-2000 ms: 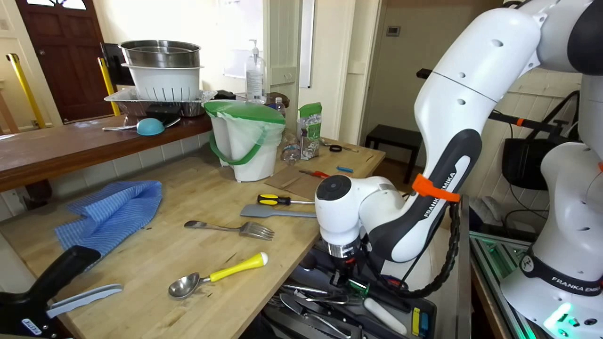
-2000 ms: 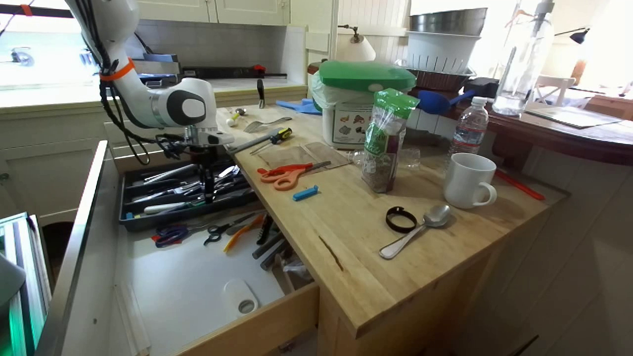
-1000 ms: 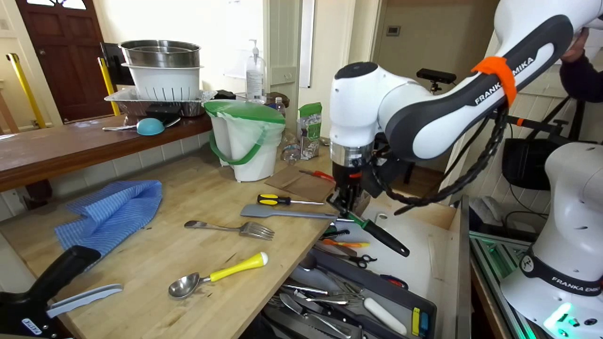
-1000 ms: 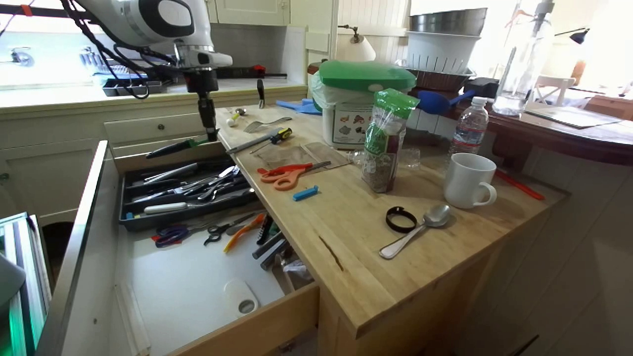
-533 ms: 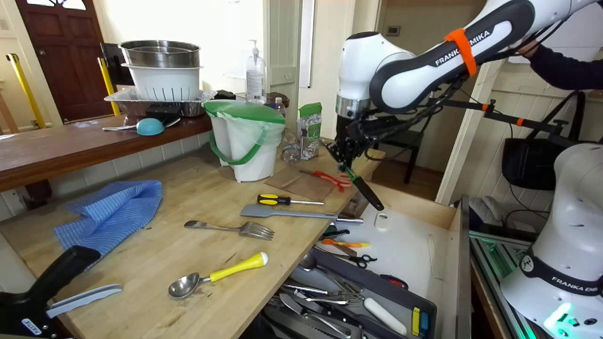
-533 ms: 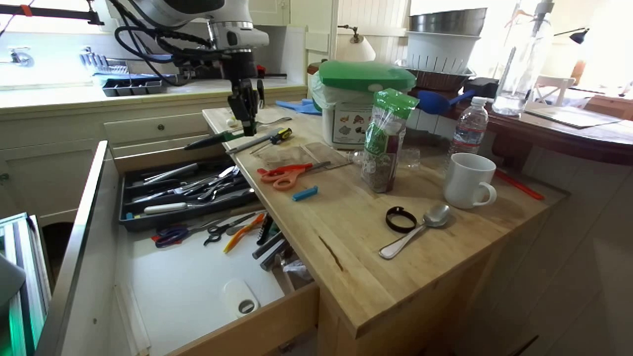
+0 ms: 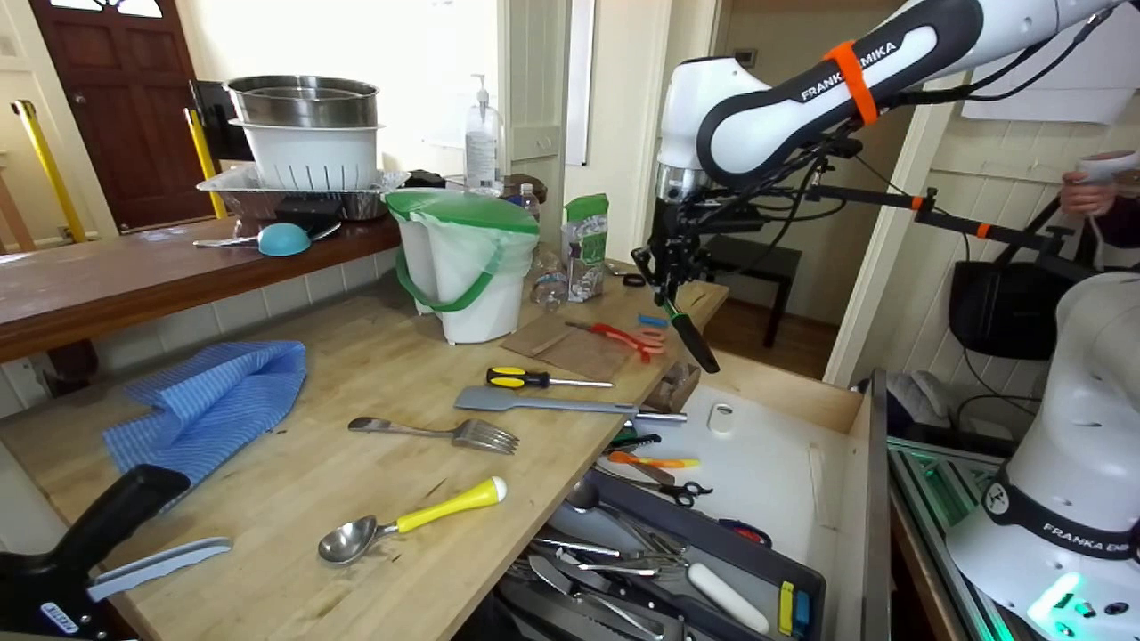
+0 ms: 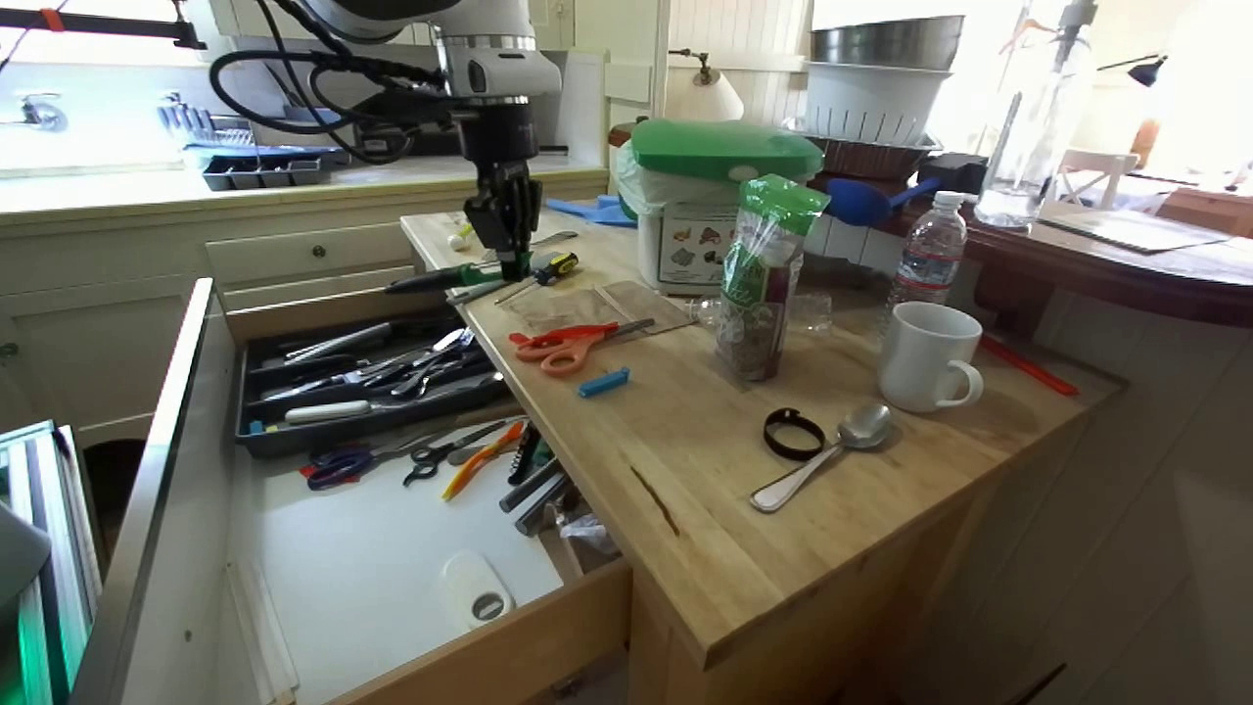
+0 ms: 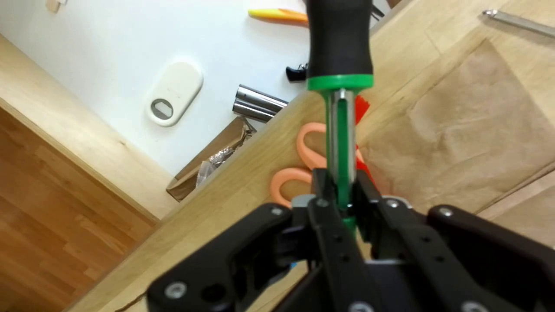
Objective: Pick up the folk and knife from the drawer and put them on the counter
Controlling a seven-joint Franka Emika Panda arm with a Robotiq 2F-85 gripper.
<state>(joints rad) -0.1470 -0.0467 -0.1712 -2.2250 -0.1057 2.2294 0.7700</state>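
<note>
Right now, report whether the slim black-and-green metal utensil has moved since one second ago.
Yes: in an exterior view, the utensil moved right, across the edge of the light-brown wooden counter.

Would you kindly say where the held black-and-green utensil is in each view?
In an exterior view: black-and-green utensil, right of centre.
In an exterior view: black-and-green utensil, left of centre.
In the wrist view: black-and-green utensil, from top edge to gripper.
Shared landmark: brown paper.

Hand (image 8: 515, 268) grips black-handled tool (image 8: 436, 280) above edge of counter (image 8: 675, 411); drawer (image 8: 362, 548) open beside.
</note>
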